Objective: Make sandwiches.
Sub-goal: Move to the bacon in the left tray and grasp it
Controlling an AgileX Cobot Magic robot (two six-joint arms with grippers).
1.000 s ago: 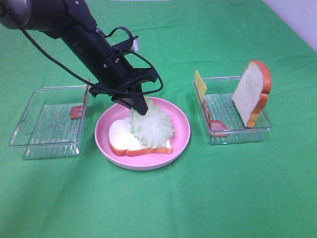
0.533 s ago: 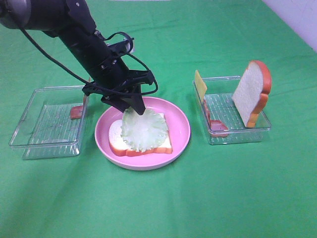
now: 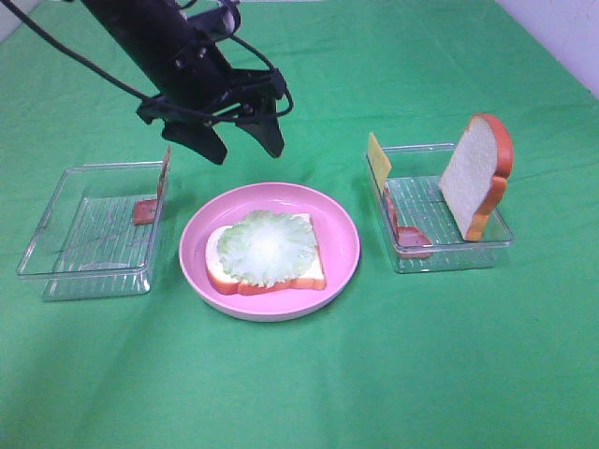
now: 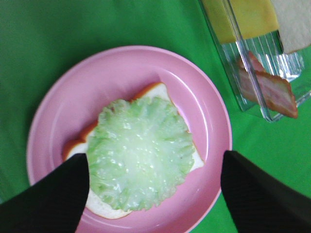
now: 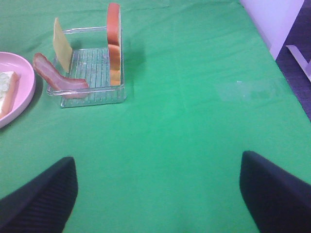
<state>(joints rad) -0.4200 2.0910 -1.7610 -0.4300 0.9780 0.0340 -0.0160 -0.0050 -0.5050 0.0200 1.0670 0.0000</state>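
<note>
The sandwich on the pink plate (image 3: pixel 343 234) is one white bread slice (image 3: pixel 314 272) with a pale green lettuce leaf (image 3: pixel 267 247) lying flat on it. My left gripper (image 3: pixel 245 148) hangs open and empty above the plate's far edge. In the left wrist view the lettuce (image 4: pixel 138 153) shows between its black fingers (image 4: pixel 48 199), apart from them. My right gripper (image 5: pixel 158 170) is open over bare green cloth, with nothing between its fingers (image 5: pixel 277 194). It is outside the exterior view.
A clear tray (image 3: pixel 449 257) right of the plate holds an upright bread slice (image 3: pixel 477 178), a yellow cheese square (image 3: pixel 378 157) and a meat strip (image 3: pixel 408 236). A clear tray (image 3: pixel 84 271) on the left holds a meat strip (image 3: pixel 145 210). Green cloth covers the table.
The left gripper opened and let go of the lettuce, which now lies flat on the bread. The gripper then rose up and back from the plate.
</note>
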